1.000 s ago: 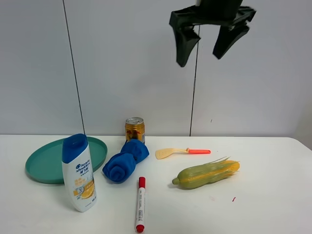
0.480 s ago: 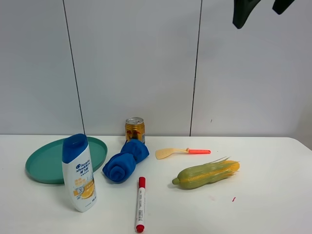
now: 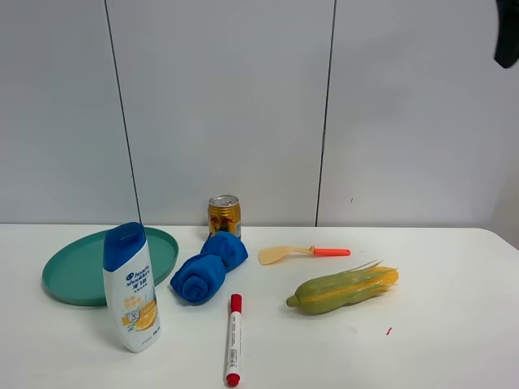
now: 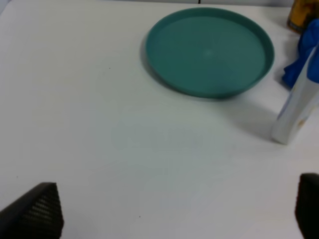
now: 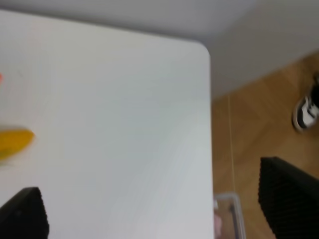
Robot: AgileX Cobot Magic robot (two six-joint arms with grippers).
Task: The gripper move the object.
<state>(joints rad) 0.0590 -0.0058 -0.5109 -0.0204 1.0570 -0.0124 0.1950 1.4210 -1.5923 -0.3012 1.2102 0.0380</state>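
On the white bench (image 3: 454, 356), seen from the high camera, a teal plate (image 3: 77, 271) lies at the left with a white shampoo bottle (image 3: 133, 288) with a blue cap standing upright just in front of its near rim. A crumpled blue cloth (image 3: 207, 267) sits near the middle, touching or nearly touching the gold drink can (image 3: 225, 215) standing behind it, and a red-capped marker (image 3: 233, 338) lies in front of the cloth, pointing toward the camera. To the right of the cloth a small spatula (image 3: 302, 254) with an orange handle lies flat, and nearer the front an ear of corn (image 3: 344, 289) in its green husk lies on its side, apart from everything else. Only a dark sliver of the right gripper (image 3: 507, 36) shows at the upper right edge, high above the bench. Over in the left wrist view, the left gripper (image 4: 174, 211) hovers above bare bench with its jaws spread wide and nothing between them; the plate lies beyond, with the bottle, a bit of cloth and the can at the frame's edge. From the right wrist view (blurred), the right gripper's jaws likewise stand wide apart and empty over the bench's rounded corner, a yellow tip of the corn at one edge and wooden floor (image 5: 269, 114) past the bench.
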